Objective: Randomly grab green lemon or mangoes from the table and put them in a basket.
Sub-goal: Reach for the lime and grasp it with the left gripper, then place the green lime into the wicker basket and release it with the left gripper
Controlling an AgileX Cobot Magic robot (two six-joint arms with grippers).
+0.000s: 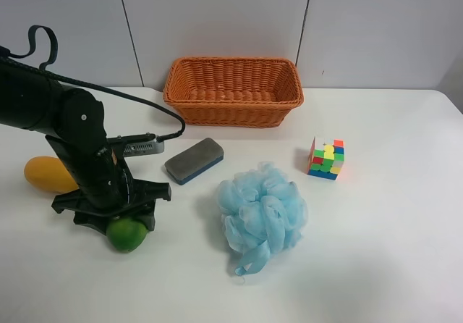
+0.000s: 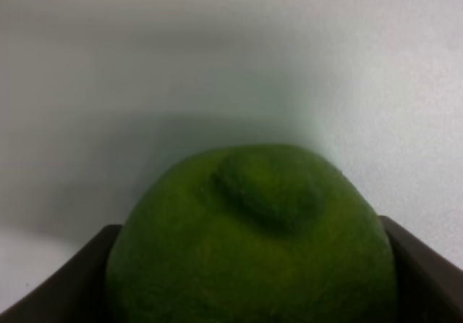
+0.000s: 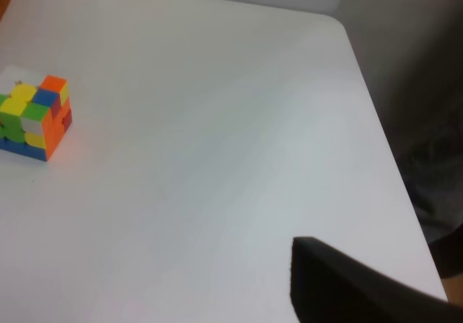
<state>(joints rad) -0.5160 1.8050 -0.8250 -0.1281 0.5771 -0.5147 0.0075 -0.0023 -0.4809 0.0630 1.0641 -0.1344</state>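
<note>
The green lemon (image 1: pixel 127 235) lies on the white table (image 1: pixel 376 265) at the front left. The black arm at the exterior high view's left reaches down over it. In the left wrist view the lemon (image 2: pixel 253 243) fills the space between the two dark fingers (image 2: pixel 61 279), which touch it on both sides; my left gripper (image 2: pixel 253 294) is shut on it. The mango (image 1: pixel 45 174) lies on the table just behind the arm, partly hidden by it. The orange wicker basket (image 1: pixel 233 109) stands empty at the back centre. Of my right gripper only a dark part (image 3: pixel 347 290) shows, above bare table.
A grey and blue eraser block (image 1: pixel 194 160) lies between the arm and the basket. A light blue bath puff (image 1: pixel 262 214) sits at the centre. A colourful puzzle cube (image 1: pixel 325 158) stands to the right and also shows in the right wrist view (image 3: pixel 32 116), at its left edge.
</note>
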